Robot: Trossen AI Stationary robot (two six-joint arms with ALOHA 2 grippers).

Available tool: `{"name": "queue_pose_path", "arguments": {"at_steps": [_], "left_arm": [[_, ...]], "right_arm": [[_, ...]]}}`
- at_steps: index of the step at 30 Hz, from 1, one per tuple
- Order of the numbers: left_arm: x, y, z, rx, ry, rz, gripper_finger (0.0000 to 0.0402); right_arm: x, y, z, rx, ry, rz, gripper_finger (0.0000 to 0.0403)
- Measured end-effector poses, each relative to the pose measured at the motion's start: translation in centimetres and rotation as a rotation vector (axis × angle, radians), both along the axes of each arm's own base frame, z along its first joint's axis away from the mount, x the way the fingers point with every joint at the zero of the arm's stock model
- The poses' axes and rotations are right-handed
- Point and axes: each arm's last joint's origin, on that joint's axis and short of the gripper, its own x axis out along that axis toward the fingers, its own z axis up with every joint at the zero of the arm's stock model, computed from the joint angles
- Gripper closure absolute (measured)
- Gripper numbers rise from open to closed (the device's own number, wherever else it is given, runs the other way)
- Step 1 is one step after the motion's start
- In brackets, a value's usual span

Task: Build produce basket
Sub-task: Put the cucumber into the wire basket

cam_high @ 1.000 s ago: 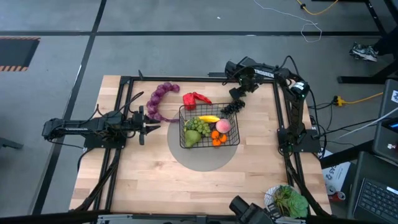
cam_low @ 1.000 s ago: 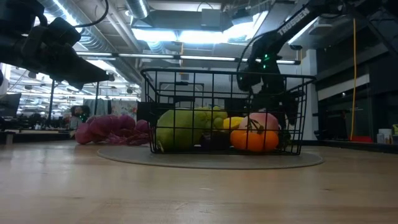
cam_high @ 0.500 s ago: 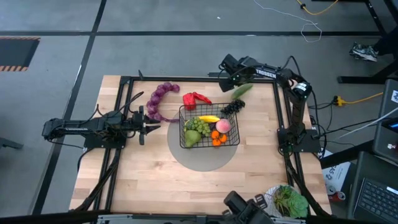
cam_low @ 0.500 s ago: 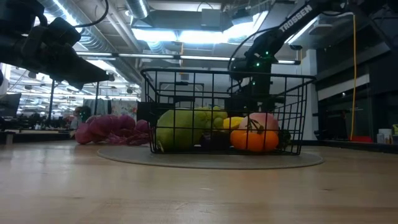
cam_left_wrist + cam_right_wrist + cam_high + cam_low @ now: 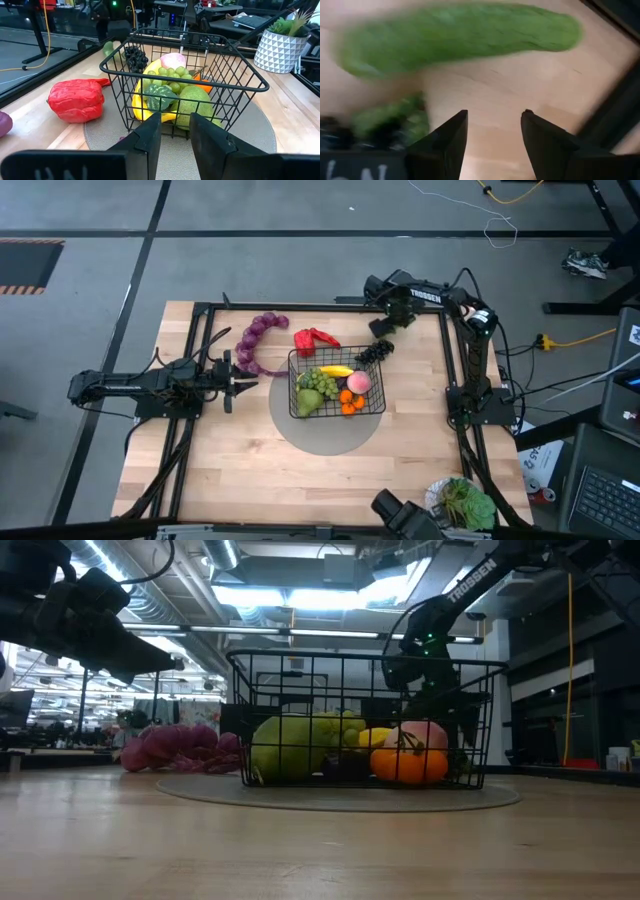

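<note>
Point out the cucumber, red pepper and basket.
cucumber [image 5: 465,31]: right wrist view, mid-body.
red pepper [image 5: 76,100]: left wrist view, centre of its red body.
basket [image 5: 292,385]: high view, left wire rim.

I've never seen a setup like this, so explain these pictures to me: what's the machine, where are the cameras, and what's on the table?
It's a robot with two dark arms at a wooden table. One camera looks straight down, one sits at table height, and one rides on each wrist. The basket in the middle already holds fruit. Outside it lie a purple grape string, a red pepper, dark grapes and a cucumber. The left claw waits beside the basket, open and empty. The right claw hangs open over the cucumber, holding nothing. The potted plant at the corner isn't part of the job.
</note>
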Motion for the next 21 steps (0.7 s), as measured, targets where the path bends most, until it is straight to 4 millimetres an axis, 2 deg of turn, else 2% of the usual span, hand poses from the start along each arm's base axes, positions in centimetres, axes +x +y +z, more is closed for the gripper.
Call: {"name": "queue_pose_path", "arguments": {"at_steps": [3, 8, 15, 21], "left_arm": [[0.0, 0.0, 0.0, 0.000, 0.000, 0.000, 0.0305], [0.0, 0.0, 0.0, 0.000, 0.000, 0.000, 0.0305], [0.0, 0.0, 0.0, 0.000, 0.000, 0.000, 0.0305], [0.0, 0.0, 0.0, 0.000, 0.000, 0.000, 0.0305]], "right_arm": [[-0.2, 0.4, 0.1, 0.001, 0.065, -0.002, 0.0219], [0.5, 0.8, 0.3, -0.051, 0.063, 0.054, 0.0219], [2.2, -1.0, 0.2, -0.190, -0.142, 0.117, 0.0219], [1.1, -1.3, 0.2, -0.108, -0.110, 0.177, 0.0219]]}}
